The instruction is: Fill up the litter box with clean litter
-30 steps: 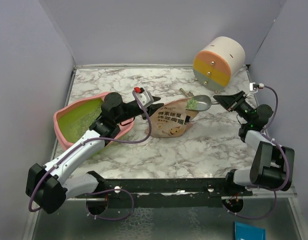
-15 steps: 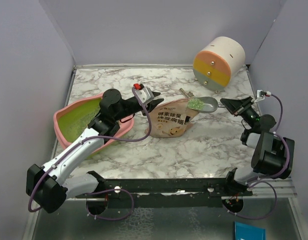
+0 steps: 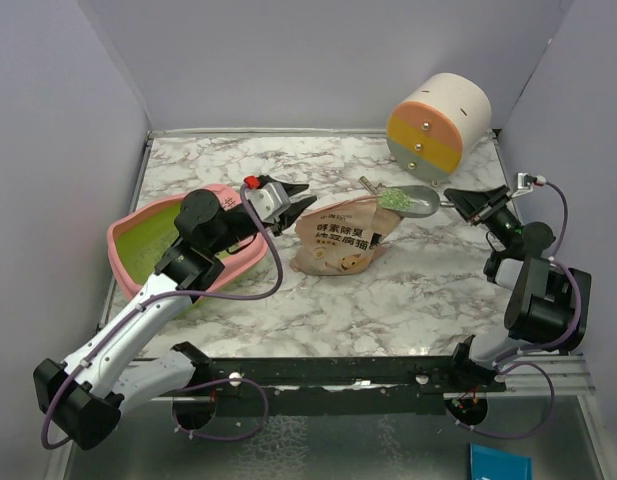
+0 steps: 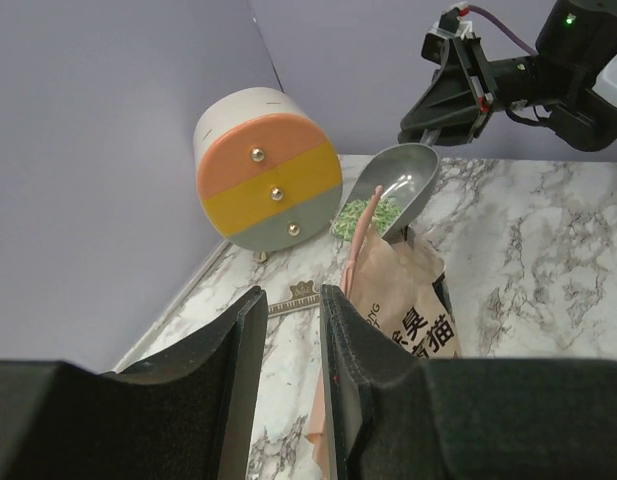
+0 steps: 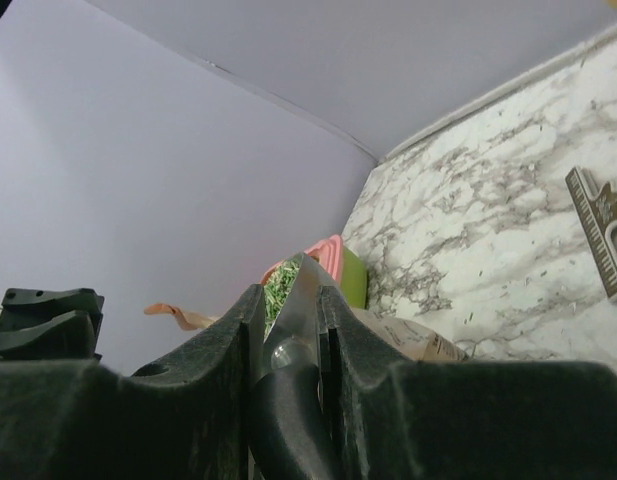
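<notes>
Looking from the top, litter box (image 3: 115,245): just left of the pouch (image 3: 335,245). Yellow-green inside shows, and I can't tell how much litter lies in it.
Top, scoop (image 3: 413,200): at the pouch's upper right corner, carrying clean litter (image 3: 392,200), greenish granules.
Top, right gripper (image 3: 453,197): right of the pouch, clamped on the scoop's handle end.
Top, left gripper (image 3: 291,200): just left of the pouch, between it and the box, jaws parted.
Left wrist, left gripper (image 4: 291,300): I see marble through the gap and nothing pinched. The pouch's (image 4: 403,310) top edge runs just beside one finger; touching or not, I can't tell.
Left wrist, scoop (image 4: 403,180): above the pouch mouth, granules (image 4: 363,215) at its low end.
Right wrist, right gripper (image 5: 288,290): fingers tight on the grey handle, with granules (image 5: 279,285) past the tips. The box (image 5: 330,248) lies beyond the pouch.
Done, my read: one scoopful is loaded and out of the pouch.
Left, my read: carry it over the pouch to the box, tip it in, then likely more scoops.
</notes>
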